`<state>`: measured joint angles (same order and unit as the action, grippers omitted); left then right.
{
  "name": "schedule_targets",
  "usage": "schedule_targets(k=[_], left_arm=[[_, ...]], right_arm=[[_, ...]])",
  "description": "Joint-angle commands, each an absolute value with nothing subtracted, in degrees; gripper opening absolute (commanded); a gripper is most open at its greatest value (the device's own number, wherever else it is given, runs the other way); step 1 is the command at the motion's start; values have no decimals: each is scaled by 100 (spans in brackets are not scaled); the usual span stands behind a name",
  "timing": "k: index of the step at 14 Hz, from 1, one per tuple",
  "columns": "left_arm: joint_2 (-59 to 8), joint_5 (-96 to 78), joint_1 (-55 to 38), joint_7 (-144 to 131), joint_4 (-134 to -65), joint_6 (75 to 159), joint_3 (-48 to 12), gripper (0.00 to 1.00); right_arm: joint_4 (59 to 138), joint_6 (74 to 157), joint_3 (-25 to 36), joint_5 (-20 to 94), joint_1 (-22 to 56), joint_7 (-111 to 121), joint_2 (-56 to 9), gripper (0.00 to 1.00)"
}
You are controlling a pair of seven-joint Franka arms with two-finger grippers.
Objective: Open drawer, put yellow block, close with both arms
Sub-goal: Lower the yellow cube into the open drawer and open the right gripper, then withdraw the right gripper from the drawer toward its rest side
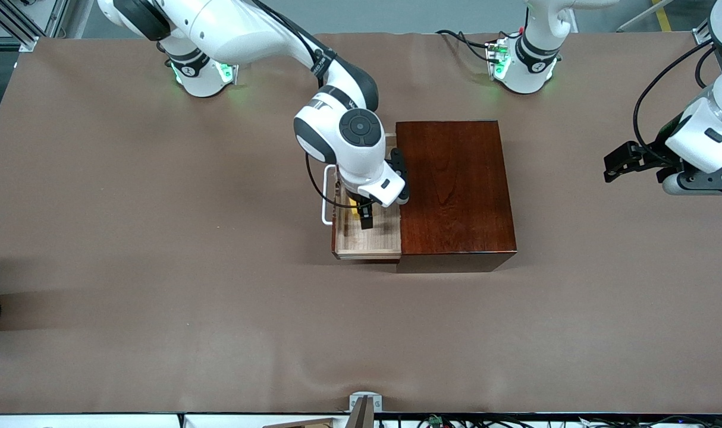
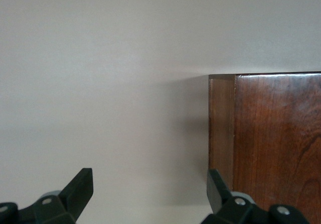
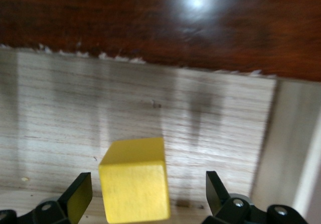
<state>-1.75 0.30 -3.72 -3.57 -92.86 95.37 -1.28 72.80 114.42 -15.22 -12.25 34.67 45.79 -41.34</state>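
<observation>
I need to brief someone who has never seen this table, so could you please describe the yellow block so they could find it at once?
Find the dark reddish-brown wooden box mid-table; its pale drawer stands pulled out toward the right arm's end. Inside, between the open fingers of the right pincer, lies the yellow block, a small cube and the only bright-yellow thing there.

A high front camera faces the bases; both wrist cameras look down close, sharing the wooden box (image 1: 453,187).

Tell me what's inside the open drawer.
The yellow block sits on the drawer floor, between the open right gripper fingers. The part of the tray under the arm is hidden.
</observation>
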Motion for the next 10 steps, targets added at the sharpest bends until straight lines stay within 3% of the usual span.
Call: schedule_targets(k=[1,10], left_arm=[[-141,-105,-334,-325,-9316,9589,-149,100],[-167,-105,-334,-325,-9316,9589,-149,100]], right_arm=[[7277,11155,-1503,-1239,3445,4482,-3763,100],[7321,10381,-1547,-853,2058,4456,-2866,100]])
